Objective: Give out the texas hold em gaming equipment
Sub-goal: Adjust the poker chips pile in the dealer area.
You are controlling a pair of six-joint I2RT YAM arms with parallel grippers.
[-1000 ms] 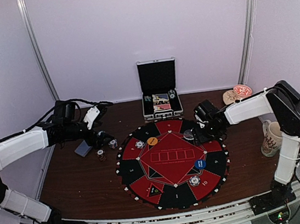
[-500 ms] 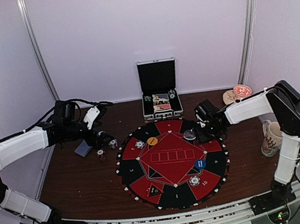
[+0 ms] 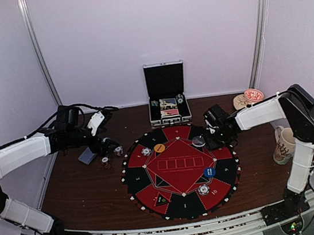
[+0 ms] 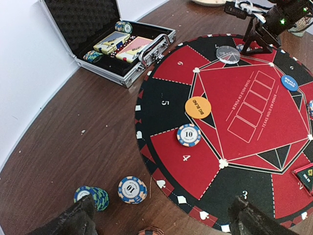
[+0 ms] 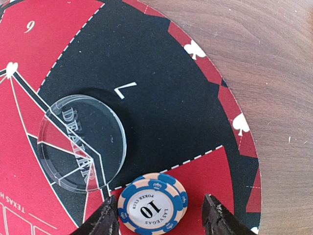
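Observation:
A round red-and-black poker mat lies mid-table. My right gripper is open at the mat's far right edge. Its fingers straddle a blue-and-white "10" chip lying flat on a red segment, beside the clear dealer disc. My left gripper is open and empty left of the mat, above a loose "10" chip, a green-blue chip stack and an orange stack. Another chip, the orange disc and the blue disc lie on the mat.
An open metal case with cards and chips stands behind the mat. A grey-blue card deck lies at the left. A mug and a tan dish stand at the right. One more chip lies on the mat's near side.
The right gripper has shifted very slightly over the chip at the mat's far right. The left arm and the pieces on the mat have not moved.

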